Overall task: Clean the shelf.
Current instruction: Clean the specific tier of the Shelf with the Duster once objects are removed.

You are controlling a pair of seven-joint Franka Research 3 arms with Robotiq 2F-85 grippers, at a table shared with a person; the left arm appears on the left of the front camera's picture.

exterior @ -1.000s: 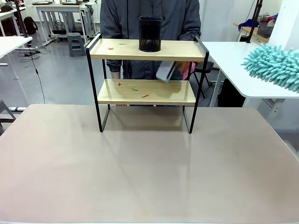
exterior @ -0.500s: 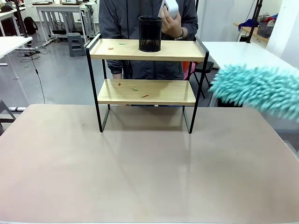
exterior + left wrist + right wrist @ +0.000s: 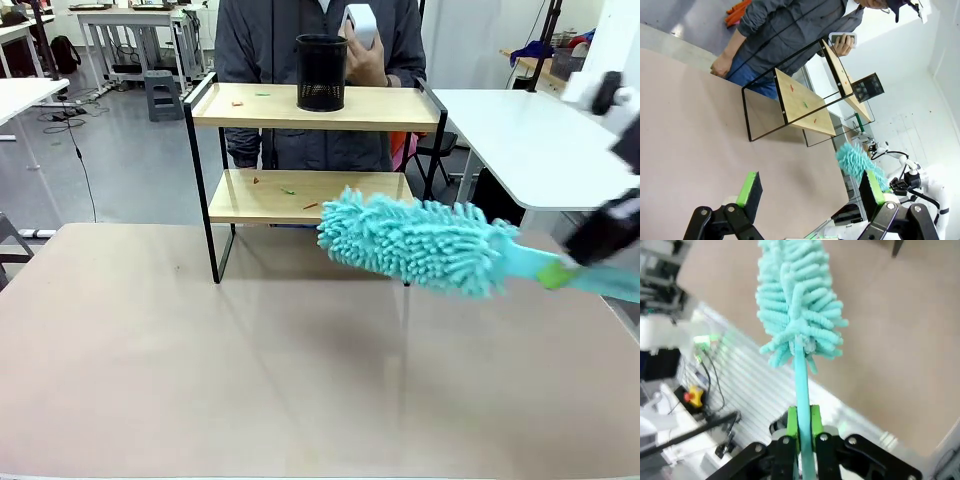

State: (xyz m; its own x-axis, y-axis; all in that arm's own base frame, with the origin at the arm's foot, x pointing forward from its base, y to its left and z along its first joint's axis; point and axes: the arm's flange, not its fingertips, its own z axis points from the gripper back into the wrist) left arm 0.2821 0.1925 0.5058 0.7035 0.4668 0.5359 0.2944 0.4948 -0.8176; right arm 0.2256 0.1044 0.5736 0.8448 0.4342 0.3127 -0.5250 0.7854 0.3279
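The shelf (image 3: 380, 110) stands at the counter's (image 3: 180, 360) far edge, in front of the person. It has two pale wooden boards in a thin black frame, with small orange and green scraps (image 3: 288, 190) on the left half of each board and a black mesh cup (image 3: 322, 72) on the top one. The right end effector (image 3: 802, 422) is clamped tight on the handle of the duster (image 3: 415, 240), whose teal head hangs just before the lower board's right end. The left end effector (image 3: 809, 189) is spread wide and holds nothing. The head should probably go in flat between the boards, clear of the front legs. One steady sweep across the scraps would beat dabbing, and the top board needs care around the cup.
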